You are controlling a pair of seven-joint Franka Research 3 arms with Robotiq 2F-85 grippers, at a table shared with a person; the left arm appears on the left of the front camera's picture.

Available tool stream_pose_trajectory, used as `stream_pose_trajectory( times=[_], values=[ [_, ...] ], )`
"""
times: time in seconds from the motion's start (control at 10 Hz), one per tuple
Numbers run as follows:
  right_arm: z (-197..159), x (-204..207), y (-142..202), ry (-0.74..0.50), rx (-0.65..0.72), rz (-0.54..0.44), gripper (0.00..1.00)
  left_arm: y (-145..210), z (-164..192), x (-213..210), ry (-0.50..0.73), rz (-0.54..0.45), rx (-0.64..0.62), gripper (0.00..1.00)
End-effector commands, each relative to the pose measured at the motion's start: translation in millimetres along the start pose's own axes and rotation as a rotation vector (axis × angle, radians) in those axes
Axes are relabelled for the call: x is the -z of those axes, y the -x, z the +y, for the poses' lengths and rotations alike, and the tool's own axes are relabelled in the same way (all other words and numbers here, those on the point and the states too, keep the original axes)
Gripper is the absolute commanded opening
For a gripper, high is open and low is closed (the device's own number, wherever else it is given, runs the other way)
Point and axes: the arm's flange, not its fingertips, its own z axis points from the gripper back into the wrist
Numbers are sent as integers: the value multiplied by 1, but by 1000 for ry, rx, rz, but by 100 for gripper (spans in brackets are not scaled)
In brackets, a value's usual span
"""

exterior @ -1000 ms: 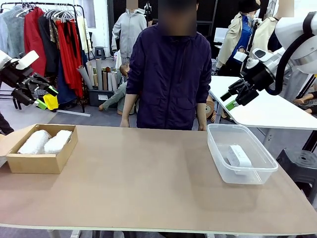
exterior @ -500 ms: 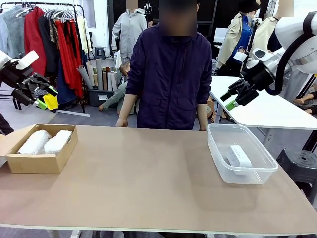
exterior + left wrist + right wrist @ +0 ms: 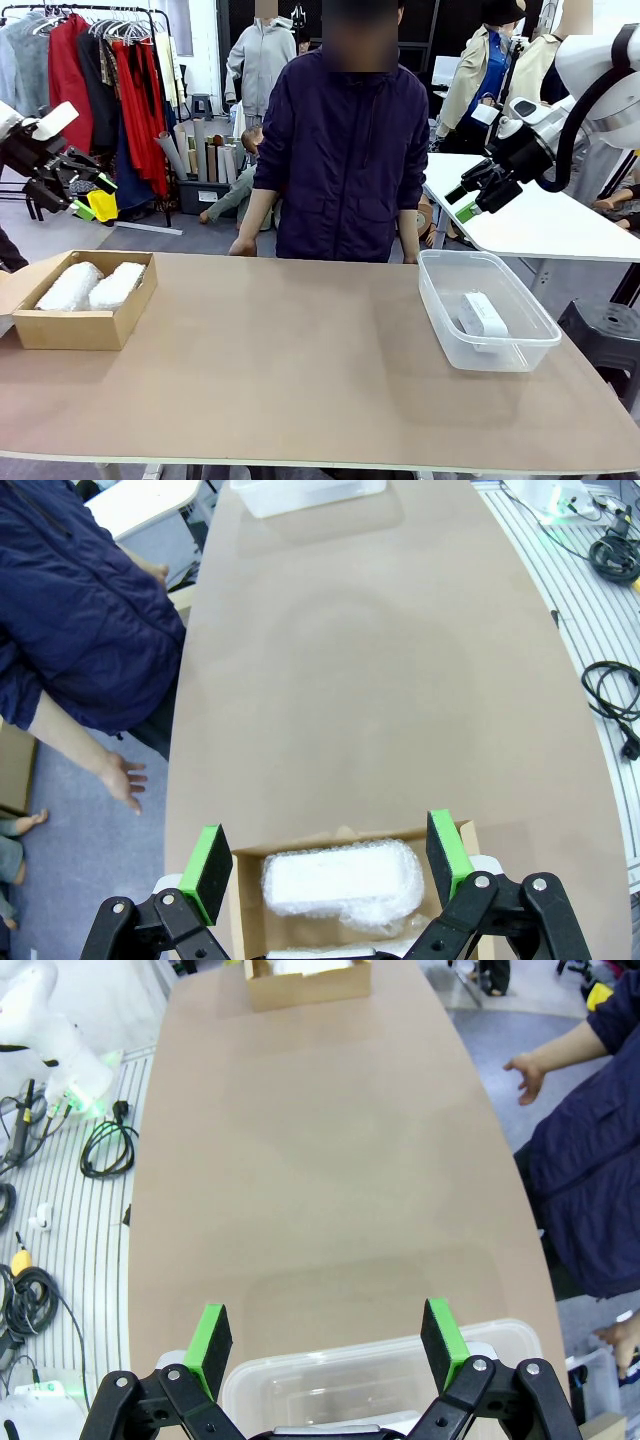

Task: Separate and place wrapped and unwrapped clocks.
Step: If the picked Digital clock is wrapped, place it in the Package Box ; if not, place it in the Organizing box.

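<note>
Both my jaws gape wide, holding nothing; wrapped clocks [image 3: 90,285] lower left in box [image 3: 85,328], bare clock [image 3: 482,314] right in tub [image 3: 487,353].

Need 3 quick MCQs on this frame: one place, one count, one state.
1. Where does the bare smooth white block clock lie?
A. cardboard box
B. clear plastic tub
C. bare table

2. How many white bubble-wrapped bundles lie in the shallow brown cardboard box?
A. one
B. two
C. three

3. The left pincer is:
A. open, empty
B. shut on a bundle
C. shut, empty

Key: B, the block shows through the tub wall; B, two bundles lie side by side; A, its green pads stand wide apart above the box.
</note>
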Motion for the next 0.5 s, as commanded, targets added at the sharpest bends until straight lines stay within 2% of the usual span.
stream_pose_trajectory(
  times=[0.0,0.4],
  values=[
    [1,-1,-3,5,12,-1,100,0,-1,-1,1,-1,17,100],
    [1,-1,-3,5,12,-1,100,0,-1,-1,1,-1,17,100]
  ],
)
